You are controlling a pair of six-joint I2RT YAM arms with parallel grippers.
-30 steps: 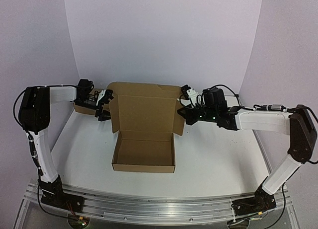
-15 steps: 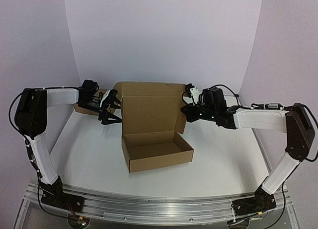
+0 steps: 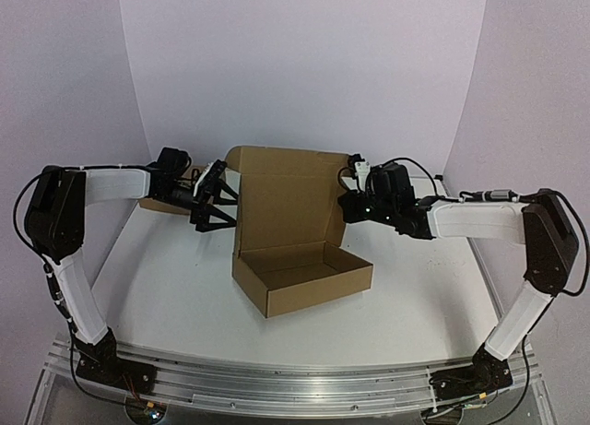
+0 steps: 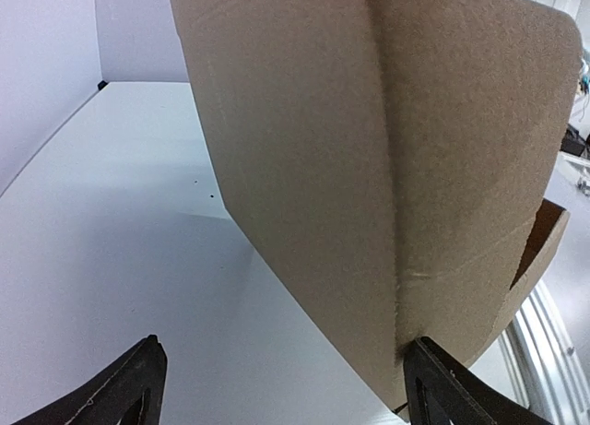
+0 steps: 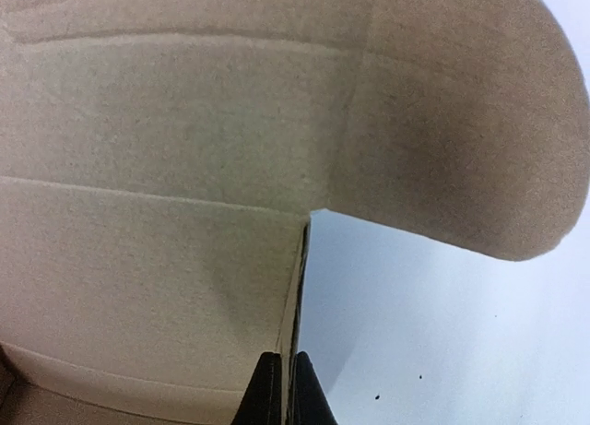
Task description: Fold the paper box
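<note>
R hand [image 5: 281, 381] pinches paper box [image 3: 304, 276] lid.

White table [image 3: 166, 287] with paper box [image 3: 304, 277]

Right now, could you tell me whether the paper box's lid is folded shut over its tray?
No, the paper box stands open, its lid panel upright at the back.

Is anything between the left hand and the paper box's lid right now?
Nothing visible: the open left hand is right at the upright lid of the paper box, cardboard filling its wrist view.
</note>
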